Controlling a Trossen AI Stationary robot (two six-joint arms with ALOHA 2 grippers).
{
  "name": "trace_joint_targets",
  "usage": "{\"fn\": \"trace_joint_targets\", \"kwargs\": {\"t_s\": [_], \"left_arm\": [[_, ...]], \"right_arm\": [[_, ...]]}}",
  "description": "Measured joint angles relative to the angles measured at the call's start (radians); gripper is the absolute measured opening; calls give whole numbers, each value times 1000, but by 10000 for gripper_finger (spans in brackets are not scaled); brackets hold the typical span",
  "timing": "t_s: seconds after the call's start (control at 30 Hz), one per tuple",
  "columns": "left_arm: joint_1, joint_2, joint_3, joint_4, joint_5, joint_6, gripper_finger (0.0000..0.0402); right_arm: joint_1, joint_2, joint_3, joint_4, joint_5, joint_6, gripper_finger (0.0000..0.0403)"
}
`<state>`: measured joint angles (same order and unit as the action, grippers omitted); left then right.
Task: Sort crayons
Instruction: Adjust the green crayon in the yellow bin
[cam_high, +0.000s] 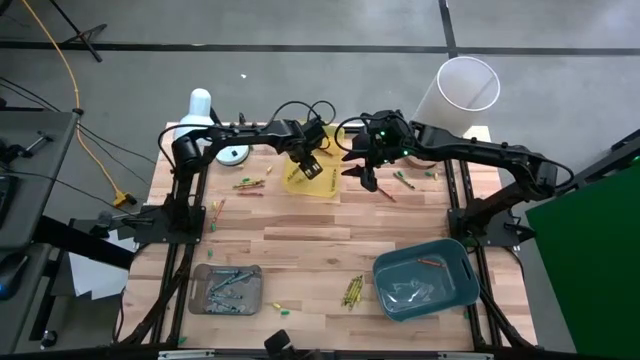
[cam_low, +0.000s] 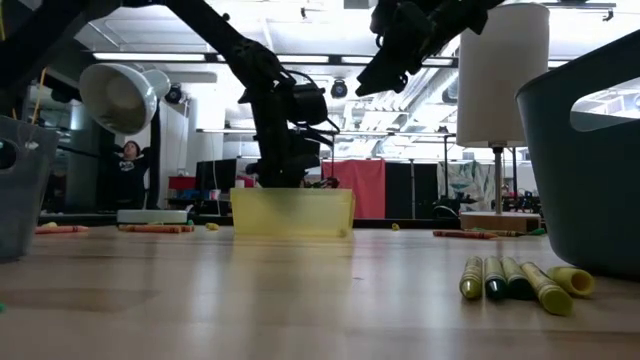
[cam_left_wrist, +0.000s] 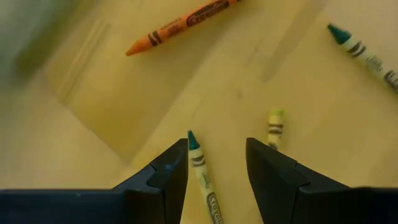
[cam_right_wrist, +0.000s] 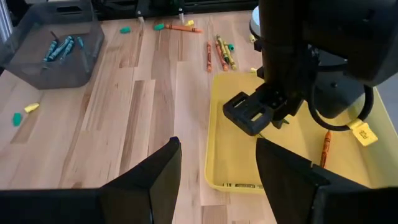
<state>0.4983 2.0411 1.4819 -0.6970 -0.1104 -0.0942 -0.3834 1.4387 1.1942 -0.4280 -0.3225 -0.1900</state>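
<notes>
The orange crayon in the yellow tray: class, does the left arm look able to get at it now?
Probably yes. The left gripper hangs open inside the yellow tray, and the orange crayon lies bare just ahead, with nothing on it.

Worktop layout: one tray at the far middle, with the left tool over it and crayons lying inside. Right tool just right of that tray, raised above the worktop. Second tray at near left, holding crayons. Third tray at near right, one crayon in it. Crayon cluster between the two near trays, just left of the near-right one. Loose crayons left of the far tray and right of it. Lamp at far left, cylinder at far right.
</notes>
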Motion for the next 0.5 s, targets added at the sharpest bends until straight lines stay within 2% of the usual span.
{"fn": "trace_joint_targets", "kwargs": {"t_s": [0.23,0.5], "left_arm": [[27,0,0,-10,0,3,146],[33,2,0,-10,22,105,146]], "right_arm": [[0,0,0,4,0,6,199],[0,0,0,15,0,7,199]]}}
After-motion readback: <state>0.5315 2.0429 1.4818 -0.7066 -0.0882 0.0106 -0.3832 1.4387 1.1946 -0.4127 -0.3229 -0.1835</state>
